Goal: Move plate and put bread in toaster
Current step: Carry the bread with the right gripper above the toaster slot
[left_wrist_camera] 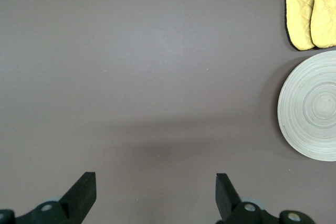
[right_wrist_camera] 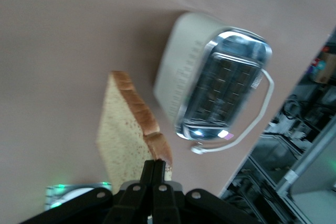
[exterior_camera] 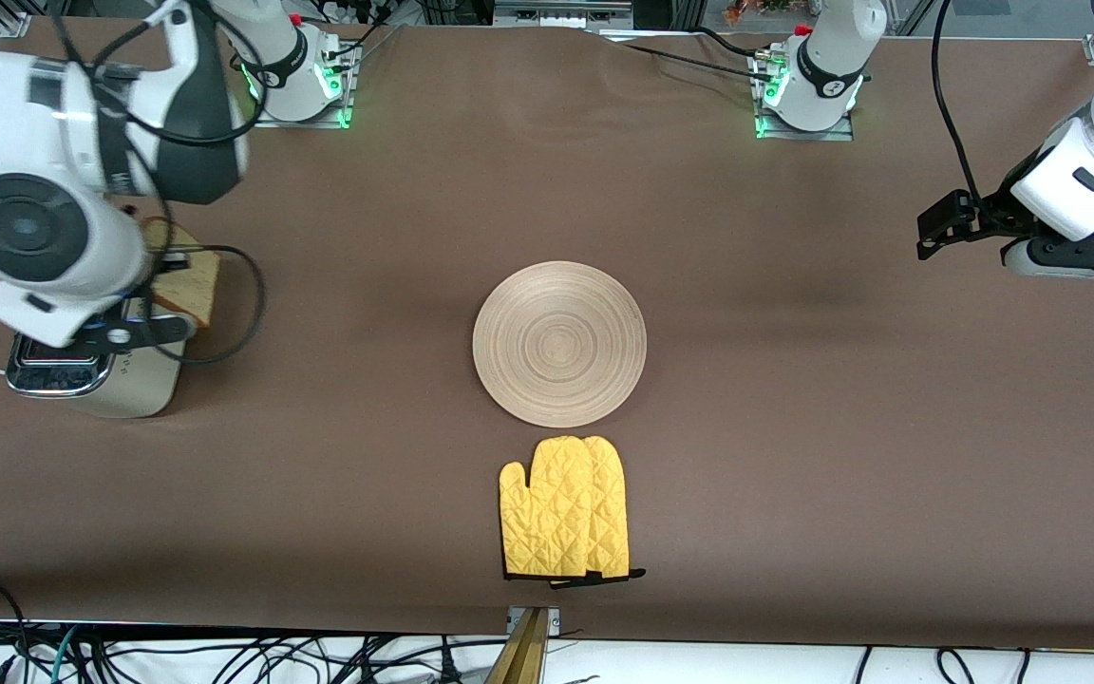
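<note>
Your right gripper (right_wrist_camera: 153, 182) clenched on the bread (right_wrist_camera: 128, 129) above the toaster (right_wrist_camera: 212, 82), left gripper (left_wrist_camera: 155, 195) spread wide (waiting), plate (exterior_camera: 559, 343) mid-table.

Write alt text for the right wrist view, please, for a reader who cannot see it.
The right gripper is shut on the crust edge of the bread, holding the slice in the air beside the toaster. The toaster's chrome top and white cord show above the brown table.

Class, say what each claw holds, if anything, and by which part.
The right claw pinches the bread at a crust corner, above the toaster. The left claw is open and holds nothing.
</note>
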`<action>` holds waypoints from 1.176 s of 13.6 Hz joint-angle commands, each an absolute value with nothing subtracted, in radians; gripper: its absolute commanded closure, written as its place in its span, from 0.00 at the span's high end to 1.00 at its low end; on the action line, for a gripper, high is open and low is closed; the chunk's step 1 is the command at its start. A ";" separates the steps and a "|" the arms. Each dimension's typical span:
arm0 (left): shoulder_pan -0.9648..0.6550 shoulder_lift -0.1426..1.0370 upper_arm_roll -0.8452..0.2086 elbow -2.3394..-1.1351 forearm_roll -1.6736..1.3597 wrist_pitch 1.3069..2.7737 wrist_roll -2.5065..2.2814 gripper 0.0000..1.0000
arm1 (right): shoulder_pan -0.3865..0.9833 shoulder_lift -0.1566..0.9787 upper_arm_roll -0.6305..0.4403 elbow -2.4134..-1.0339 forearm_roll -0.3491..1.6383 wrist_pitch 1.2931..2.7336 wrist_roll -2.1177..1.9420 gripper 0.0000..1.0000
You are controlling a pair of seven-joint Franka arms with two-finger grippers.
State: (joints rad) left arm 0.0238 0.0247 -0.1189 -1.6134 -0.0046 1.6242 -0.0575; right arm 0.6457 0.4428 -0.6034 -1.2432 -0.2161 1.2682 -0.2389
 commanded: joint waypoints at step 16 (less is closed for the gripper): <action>0.023 0.041 -0.118 -1.582 -0.006 1.615 -0.064 1.00 | 0.475 0.563 -0.703 -1.315 -0.270 1.491 -0.502 0.00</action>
